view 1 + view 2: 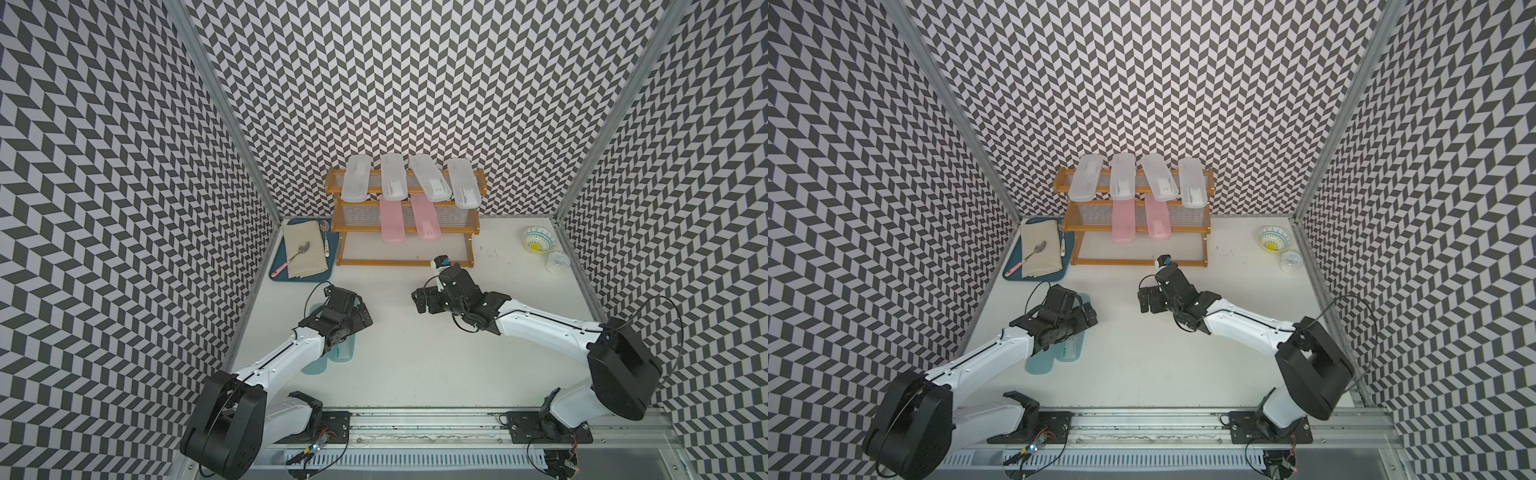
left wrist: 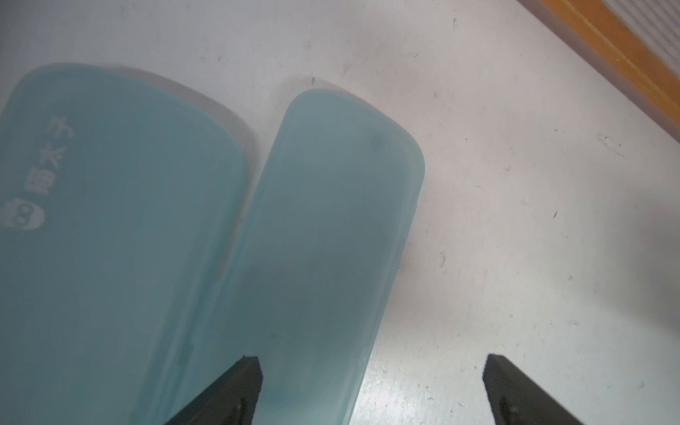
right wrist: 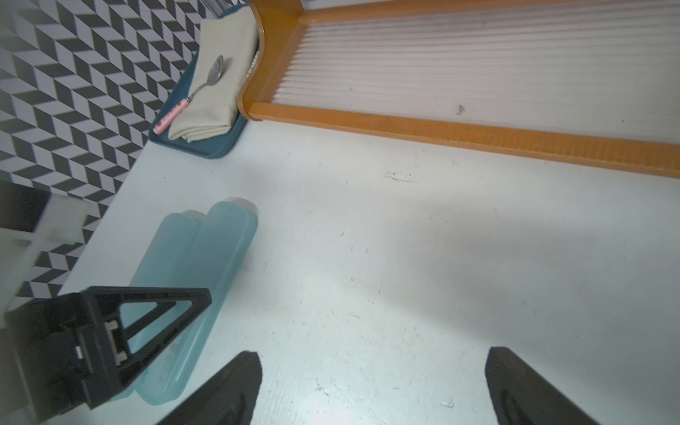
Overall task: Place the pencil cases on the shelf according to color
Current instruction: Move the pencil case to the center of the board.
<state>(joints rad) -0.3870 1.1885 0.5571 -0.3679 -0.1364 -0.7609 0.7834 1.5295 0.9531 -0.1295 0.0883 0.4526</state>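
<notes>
White tabletop carries two teal pencil cases side by side at eight o'clock, shelf at twelve. Our left gripper hangs spread wide over one, right gripper equally wide, empty. We judge them light, stiff, slick: pinch across the narrow width.

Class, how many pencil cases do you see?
8: four white cases on the shelf's top tier, two pink cases on its middle tier, two blue cases on the table beneath the left arm.
</notes>
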